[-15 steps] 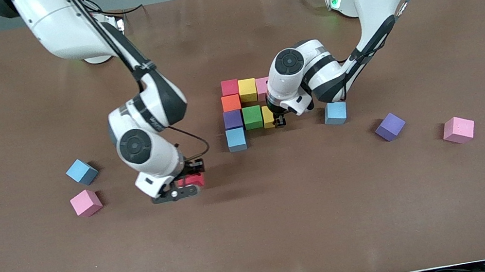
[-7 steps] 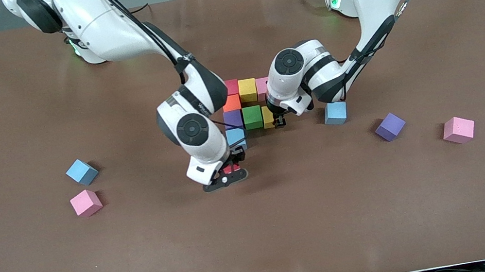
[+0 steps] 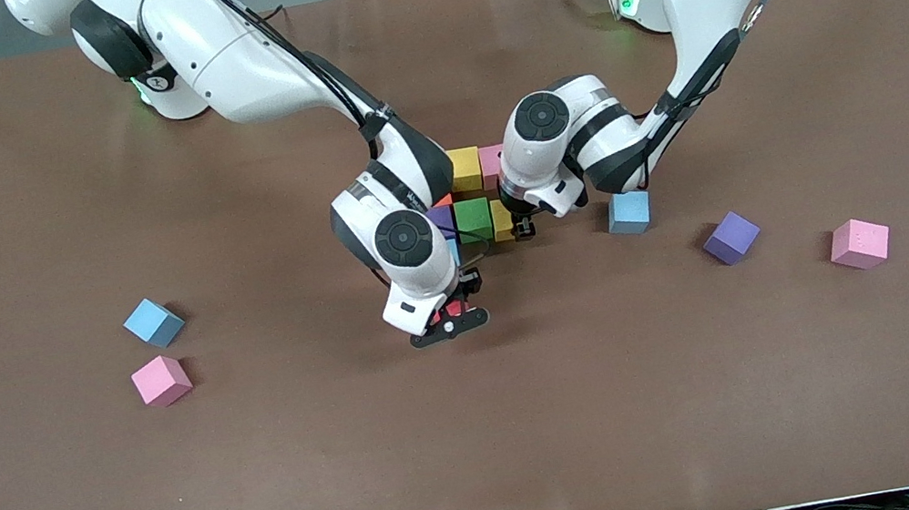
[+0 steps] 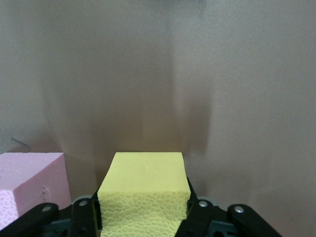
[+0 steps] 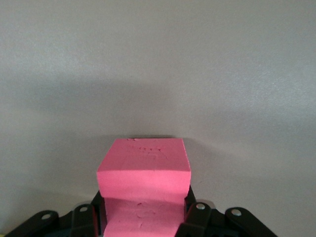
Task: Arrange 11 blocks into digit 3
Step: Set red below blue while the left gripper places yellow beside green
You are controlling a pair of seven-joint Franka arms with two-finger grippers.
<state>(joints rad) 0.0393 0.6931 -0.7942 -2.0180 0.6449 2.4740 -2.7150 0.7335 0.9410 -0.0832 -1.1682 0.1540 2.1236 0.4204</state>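
Note:
The part-built digit 3 is a cluster of blocks at mid-table: yellow (image 3: pixel 464 168), pink (image 3: pixel 492 165), purple (image 3: pixel 440 220), green (image 3: pixel 473 220), and slivers of orange (image 3: pixel 442 199) and light blue (image 3: pixel 453 248) under the right arm. My left gripper (image 3: pixel 520 228) is shut on a yellow block (image 4: pixel 143 192) that sits beside the green one, with the pink block (image 4: pixel 29 182) close by. My right gripper (image 3: pixel 448 316) is shut on a red block (image 5: pixel 144 182), low over the mat just off the figure's light blue end.
Loose blocks lie on the brown mat (image 3: pixel 485 435). Light blue (image 3: pixel 629 212), purple (image 3: pixel 730 236) and pink (image 3: pixel 859 243) are toward the left arm's end. Light blue (image 3: pixel 152 322) and pink (image 3: pixel 161 381) are toward the right arm's end.
My right arm has carried the red block from the right arm's end of the table over to the figure. The left arm has not moved.

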